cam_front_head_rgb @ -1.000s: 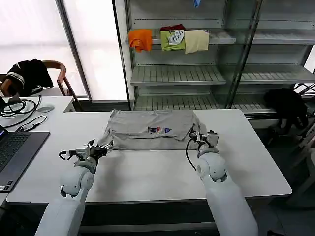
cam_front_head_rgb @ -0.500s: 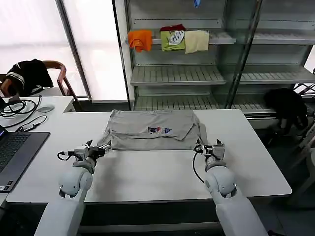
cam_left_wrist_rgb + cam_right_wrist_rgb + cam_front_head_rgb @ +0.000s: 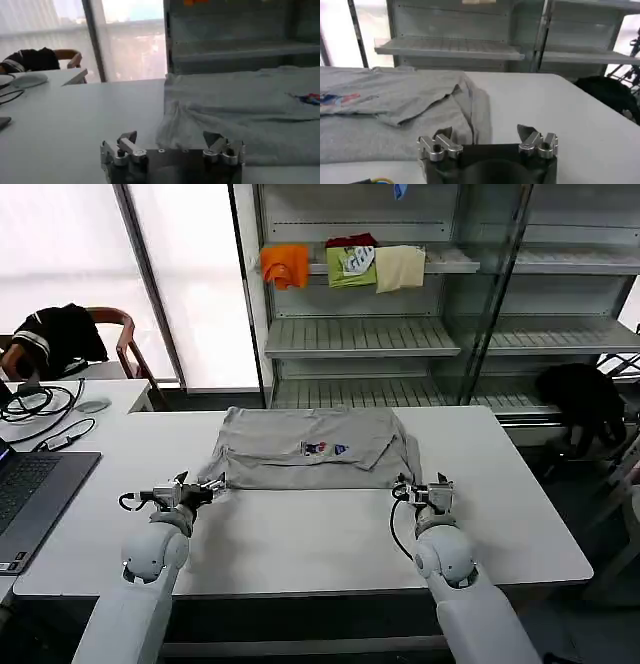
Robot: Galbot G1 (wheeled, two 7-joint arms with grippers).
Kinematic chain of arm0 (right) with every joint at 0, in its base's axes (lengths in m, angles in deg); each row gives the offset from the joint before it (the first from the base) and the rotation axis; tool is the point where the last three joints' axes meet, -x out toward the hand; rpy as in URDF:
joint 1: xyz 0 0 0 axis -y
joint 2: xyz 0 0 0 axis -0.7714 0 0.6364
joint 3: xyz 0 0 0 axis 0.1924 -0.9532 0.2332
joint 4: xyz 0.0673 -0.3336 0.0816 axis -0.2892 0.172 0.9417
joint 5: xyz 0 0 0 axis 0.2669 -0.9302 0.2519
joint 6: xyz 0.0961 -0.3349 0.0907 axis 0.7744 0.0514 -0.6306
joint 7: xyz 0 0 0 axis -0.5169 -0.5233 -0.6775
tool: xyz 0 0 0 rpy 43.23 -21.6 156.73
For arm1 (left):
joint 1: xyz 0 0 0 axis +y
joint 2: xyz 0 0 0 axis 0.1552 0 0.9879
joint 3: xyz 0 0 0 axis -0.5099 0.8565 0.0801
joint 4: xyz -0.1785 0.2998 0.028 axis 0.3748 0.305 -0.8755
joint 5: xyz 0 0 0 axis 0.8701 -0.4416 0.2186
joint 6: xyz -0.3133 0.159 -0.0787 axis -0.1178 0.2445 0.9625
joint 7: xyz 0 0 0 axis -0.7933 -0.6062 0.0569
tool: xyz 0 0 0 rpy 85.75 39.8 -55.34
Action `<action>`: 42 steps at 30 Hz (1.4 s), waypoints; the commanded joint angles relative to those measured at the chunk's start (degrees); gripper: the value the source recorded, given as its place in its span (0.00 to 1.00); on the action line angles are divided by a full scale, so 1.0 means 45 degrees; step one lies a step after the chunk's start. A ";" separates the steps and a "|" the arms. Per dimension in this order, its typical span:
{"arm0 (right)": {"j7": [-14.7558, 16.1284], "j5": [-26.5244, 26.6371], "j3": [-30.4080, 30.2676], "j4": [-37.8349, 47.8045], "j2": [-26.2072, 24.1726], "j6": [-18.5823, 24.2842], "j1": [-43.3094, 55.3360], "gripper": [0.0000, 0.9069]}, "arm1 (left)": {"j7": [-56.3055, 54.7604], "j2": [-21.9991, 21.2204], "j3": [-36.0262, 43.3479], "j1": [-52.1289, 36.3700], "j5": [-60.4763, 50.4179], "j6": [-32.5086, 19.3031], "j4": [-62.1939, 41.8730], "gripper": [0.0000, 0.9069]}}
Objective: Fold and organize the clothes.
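Head view: grey shirt [image 3: 305, 447] lies at the counter's [image 3: 320, 534] 12 o'clock side; left tool [image 3: 210, 486] at its 8 o'clock corner, right tool [image 3: 422, 487] at 4 o'clock.

Left wrist view: left tool [image 3: 172, 141] spread, empty.

Right wrist view: right tool [image 3: 485, 136] spread, empty.

The grey shirt [image 3: 308, 446] was soft matt cloth, creased near the worktop's [image 3: 300, 534] far edge. The worktop was smooth and white with a faint sheen, perhaps laminate. The left gripper [image 3: 172, 141] and right gripper [image 3: 487, 136] had bare, dull-shining metal fingers on dark matt bodies. The shelving [image 3: 360, 336] looked like grey painted metal.
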 commanded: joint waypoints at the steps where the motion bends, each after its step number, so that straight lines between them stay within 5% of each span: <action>1: 0.0019 0.0010 0.0012 0.0117 -0.0049 0.0002 -0.0039 1.00 | 0.0008 0.0007 0.0000 -0.0015 -0.0019 -0.0009 -0.0165 1.00; 8: 0.0053 -0.0144 -0.0038 0.0445 0.0153 0.0006 0.0087 1.00 | 0.0095 -0.0048 0.0015 -0.0294 -0.0018 -0.0137 -0.0716 0.98; 10: 0.0054 -0.0146 -0.0040 0.0511 0.0205 0.0005 0.0100 0.97 | 0.0104 -0.0084 0.0036 -0.0349 -0.0012 -0.0147 -0.0813 0.78; 15: 0.0045 -0.0122 -0.0042 0.0649 0.0291 0.0002 0.0069 0.46 | 0.0157 -0.0017 0.0132 -0.0333 -0.0012 -0.0141 -0.0989 0.08; 16: 0.0038 -0.0099 -0.0045 0.0671 0.0292 0.0001 0.0036 0.37 | 0.0166 0.0021 0.0155 -0.0295 0.0000 -0.0100 -0.0961 0.06; 18: 0.0027 -0.0092 -0.0081 0.0678 0.0256 -0.0001 -0.0014 0.00 | 0.0178 0.0081 0.0191 -0.0243 0.0041 0.0011 -0.0896 0.03; 42: 0.0117 -0.0056 0.0147 -0.0780 0.0142 0.0008 -0.1017 0.00 | 0.0246 0.0100 0.0181 0.1018 0.0245 0.0046 0.0574 0.02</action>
